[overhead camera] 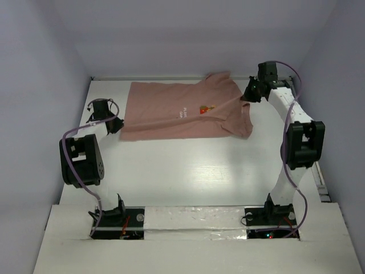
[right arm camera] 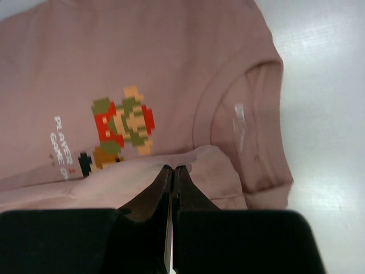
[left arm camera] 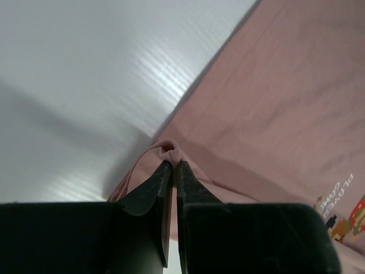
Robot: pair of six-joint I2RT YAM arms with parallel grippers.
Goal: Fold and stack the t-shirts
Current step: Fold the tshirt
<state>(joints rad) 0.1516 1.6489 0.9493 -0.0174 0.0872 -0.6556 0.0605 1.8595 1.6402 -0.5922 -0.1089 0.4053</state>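
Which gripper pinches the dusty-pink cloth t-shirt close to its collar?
The right gripper: its pinch on the dusty-pink cloth t-shirt sits beside the collar; the left gripper holds the hem edge.

Even, diffuse overhead light is seen in the top view, and a soft sheen is thrown on the white table (overhead camera: 188, 171). In the wrist views streaked glare is shown; the near black fingers (left arm camera: 151, 188) are rendered dark and soft-edged.

You've got the t-shirt (overhead camera: 159, 105) spread flat on the far half of the worktop (overhead camera: 188, 171), collar to the right and chest print (overhead camera: 204, 109) up. Left fingers (overhead camera: 118, 125) are at its near-left corner, right fingers (overhead camera: 250, 95) at its right edge by the collar. A raised crease runs between them.
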